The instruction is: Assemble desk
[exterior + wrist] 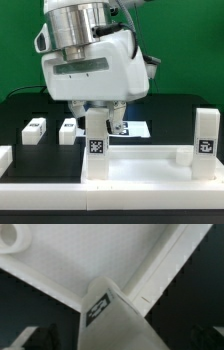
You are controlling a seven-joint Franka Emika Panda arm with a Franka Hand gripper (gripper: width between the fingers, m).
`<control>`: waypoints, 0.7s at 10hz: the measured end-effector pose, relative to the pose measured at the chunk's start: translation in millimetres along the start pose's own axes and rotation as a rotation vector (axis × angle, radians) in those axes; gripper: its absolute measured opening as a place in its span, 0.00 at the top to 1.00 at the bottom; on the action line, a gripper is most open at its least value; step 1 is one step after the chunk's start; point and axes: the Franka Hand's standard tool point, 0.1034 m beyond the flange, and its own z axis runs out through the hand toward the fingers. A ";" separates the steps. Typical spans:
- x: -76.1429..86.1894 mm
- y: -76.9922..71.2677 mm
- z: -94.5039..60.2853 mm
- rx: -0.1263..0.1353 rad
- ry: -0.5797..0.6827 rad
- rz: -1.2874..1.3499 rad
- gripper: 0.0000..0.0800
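The white desk tabletop panel (140,165) lies at the front of the black table. One tagged square leg (95,145) stands upright in its corner on the exterior view's left, and a second leg (205,140) stands at the right corner. My gripper (100,114) hangs over the top of the left leg. In the wrist view the leg (108,317) rises between my fingers (35,336) with dark gaps on both sides, so the jaws are open. The panel's inner face (90,258) and a round socket (10,241) show beyond it.
Two loose legs (35,129) (68,127) lie on the black table at the exterior view's left. The marker board (133,128) lies behind the gripper. A low white rail (5,157) stands at the far left edge.
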 end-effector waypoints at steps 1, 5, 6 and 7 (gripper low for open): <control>0.0 0.1 0.0 -0.001 0.000 -0.073 0.19; -1.8 -0.9 1.7 -0.056 0.013 -0.348 0.19; -1.7 -0.8 1.7 -0.056 0.013 -0.342 0.31; -2.1 -1.2 1.9 -0.054 0.014 -0.282 0.31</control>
